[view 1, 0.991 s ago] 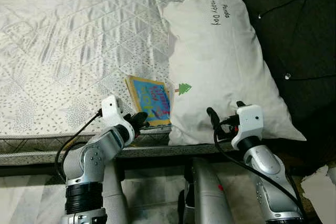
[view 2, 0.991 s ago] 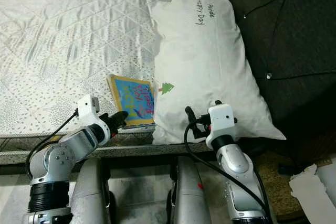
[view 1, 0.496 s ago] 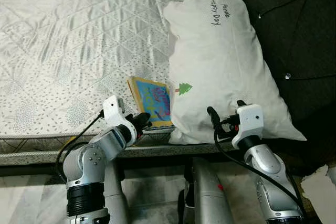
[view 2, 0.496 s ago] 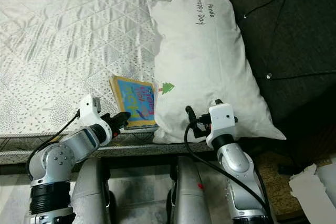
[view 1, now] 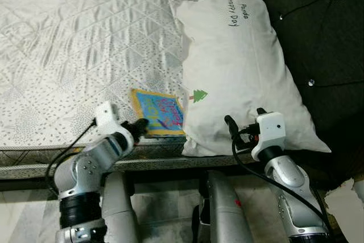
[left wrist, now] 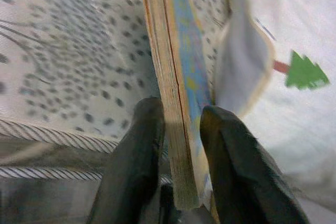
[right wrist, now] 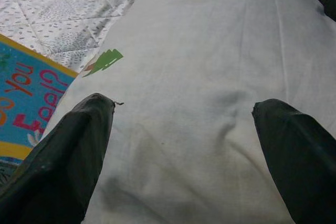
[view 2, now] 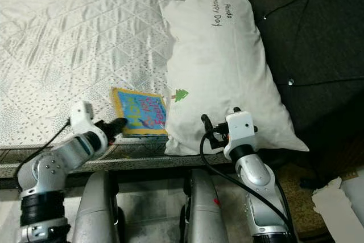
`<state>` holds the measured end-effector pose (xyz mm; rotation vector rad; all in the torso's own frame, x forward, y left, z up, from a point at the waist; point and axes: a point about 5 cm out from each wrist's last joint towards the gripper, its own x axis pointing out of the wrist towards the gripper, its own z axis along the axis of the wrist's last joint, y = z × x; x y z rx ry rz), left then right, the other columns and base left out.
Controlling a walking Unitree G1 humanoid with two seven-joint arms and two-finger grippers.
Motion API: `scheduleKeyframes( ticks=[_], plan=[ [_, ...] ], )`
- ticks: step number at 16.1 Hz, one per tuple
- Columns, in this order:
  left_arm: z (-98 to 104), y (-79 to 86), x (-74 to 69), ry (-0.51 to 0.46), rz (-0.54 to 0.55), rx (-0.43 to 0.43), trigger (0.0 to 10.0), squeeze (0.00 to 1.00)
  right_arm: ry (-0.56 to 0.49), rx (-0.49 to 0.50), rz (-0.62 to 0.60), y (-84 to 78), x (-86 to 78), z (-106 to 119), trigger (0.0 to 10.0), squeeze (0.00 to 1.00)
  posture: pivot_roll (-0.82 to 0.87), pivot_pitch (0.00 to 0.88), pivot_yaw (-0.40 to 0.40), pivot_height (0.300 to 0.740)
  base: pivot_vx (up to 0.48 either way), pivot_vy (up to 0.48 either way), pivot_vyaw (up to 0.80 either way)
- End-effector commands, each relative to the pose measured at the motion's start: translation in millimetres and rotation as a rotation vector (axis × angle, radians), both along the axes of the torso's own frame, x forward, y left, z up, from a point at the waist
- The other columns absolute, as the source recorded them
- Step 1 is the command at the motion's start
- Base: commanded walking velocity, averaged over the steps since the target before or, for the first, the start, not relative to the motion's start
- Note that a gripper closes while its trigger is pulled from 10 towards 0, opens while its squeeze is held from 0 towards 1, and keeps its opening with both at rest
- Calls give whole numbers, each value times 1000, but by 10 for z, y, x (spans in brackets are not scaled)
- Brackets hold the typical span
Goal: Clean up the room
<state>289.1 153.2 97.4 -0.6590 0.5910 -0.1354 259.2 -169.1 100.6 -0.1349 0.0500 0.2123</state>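
Observation:
A thin book (view 1: 158,115) with a blue cover and yellow border lies on the mattress near its front edge, its right side against the white pillow (view 1: 239,66). My left gripper (view 1: 140,127) is shut on the book's near edge; in the left wrist view its two fingers (left wrist: 134,167) pinch the book (left wrist: 176,103) from both sides. The right gripper (view 1: 244,120) hovers open over the pillow's near end, and in the right wrist view its fingers (right wrist: 63,166) stand wide apart above the pillow (right wrist: 210,77).
The quilted white mattress (view 1: 74,44) stretches away to the left and far side. A dark padded headboard (view 1: 324,32) rises to the right of the pillow. Below the bed edge is tiled floor with a white scrap (view 1: 344,202) at lower right.
My left arm has swung to the left with the book in its grip, and the book has turned and slid a little leftward on the mattress. The right arm has stayed put.

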Motion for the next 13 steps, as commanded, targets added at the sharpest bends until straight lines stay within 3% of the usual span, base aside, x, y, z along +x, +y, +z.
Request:
scheduleKeyframes(
  ticks=[1, 8, 10, 13],
  plan=[
    [5, 8, 27, -11, 2, 6, 10000, 1000, 12, -10, -8, -53, -9, -27, 10000, 0, -21, 153, -100, 586, 0, 0, 0],
    [-20, 299, 138, -43, 131, 105, 10000, 1000, 15, -12, -4, -59, 3, -29, 10000, 0, -20, 151, -105, 586, 0, 0, 0],
    [-9, 173, 136, -67, 81, 132, 10000, 1000, 16, -11, -3, -57, 6, -31, 10000, 0, -19, 151, -107, 586, 0, 0, 0],
    [-135, -256, 66, -42, -123, 164, 10000, 1000, 18, -14, 1, -45, 13, -37, 10000, 0, -23, 147, -102, 586, 0, 0, 0]
  ],
)
